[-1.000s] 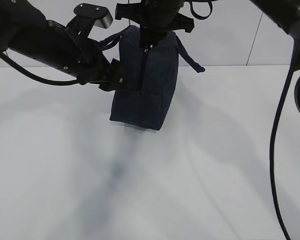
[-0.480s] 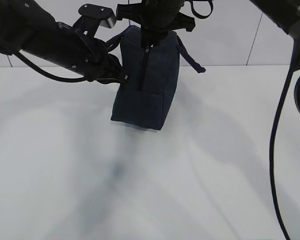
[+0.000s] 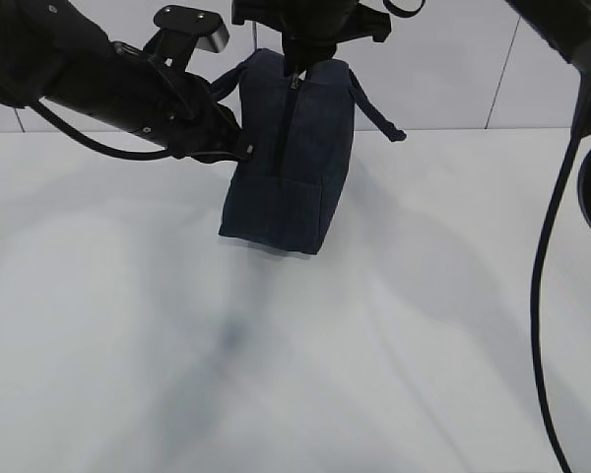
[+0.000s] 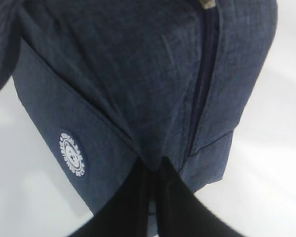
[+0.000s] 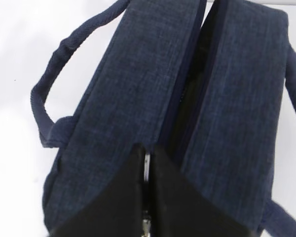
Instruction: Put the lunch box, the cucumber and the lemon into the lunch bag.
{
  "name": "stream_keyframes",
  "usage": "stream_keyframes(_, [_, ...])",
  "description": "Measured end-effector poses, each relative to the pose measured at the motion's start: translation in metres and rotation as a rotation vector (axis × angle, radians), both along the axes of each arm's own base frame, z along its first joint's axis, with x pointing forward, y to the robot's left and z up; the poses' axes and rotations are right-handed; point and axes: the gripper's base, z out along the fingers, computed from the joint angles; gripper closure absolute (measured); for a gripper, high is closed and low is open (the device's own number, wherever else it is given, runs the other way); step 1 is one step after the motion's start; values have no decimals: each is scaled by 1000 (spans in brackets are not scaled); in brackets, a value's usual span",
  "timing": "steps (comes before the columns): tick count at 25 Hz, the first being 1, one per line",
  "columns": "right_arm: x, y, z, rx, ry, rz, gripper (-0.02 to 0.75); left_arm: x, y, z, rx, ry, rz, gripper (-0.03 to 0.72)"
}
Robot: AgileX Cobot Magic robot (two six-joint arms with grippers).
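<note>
From the outside camera, the dark blue lunch bag (image 3: pixel 288 158) is held up above the white table (image 3: pixel 295 355), near its far edge and close to the wall. It hangs upright, with the zipper (image 3: pixel 288 123) running up and down the side facing us. One loop handle (image 3: pixel 376 113) sticks out to the right. The left gripper (image 3: pixel 244 148) comes in from the left and touches the bag's left side, low on the zipper line. The right gripper (image 3: pixel 297 71) comes down from above and meets the very top of the bag, where the zipper starts. From here you cannot see how either pair of jaws stands.

The left wrist camera shows more. The left gripper (image 4: pixel 150 170) has its two black fingers pressed together, pinching a fold of the blue cloth right beside the zipper. A round white logo (image 4: pixel 72 153) sits on the bag's side panel, which the outside camera does not show.

The right wrist camera looks along the top of the bag (image 5: pixel 187 103). The zipper gap is open a little, dark inside. The right gripper (image 5: pixel 147 170) has its jaws squeezed onto a small silver metal piece, the zipper pull (image 5: pixel 146 168). A handle (image 5: pixel 54 103) loops out on the left.
</note>
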Motion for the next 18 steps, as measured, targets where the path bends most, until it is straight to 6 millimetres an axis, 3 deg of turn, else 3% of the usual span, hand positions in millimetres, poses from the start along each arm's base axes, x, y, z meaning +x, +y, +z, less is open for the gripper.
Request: stream_keyframes(18, [4, -8, 5, -77, -65, -33, 738, 3, -1, 3, -45, -10, 52, 698])
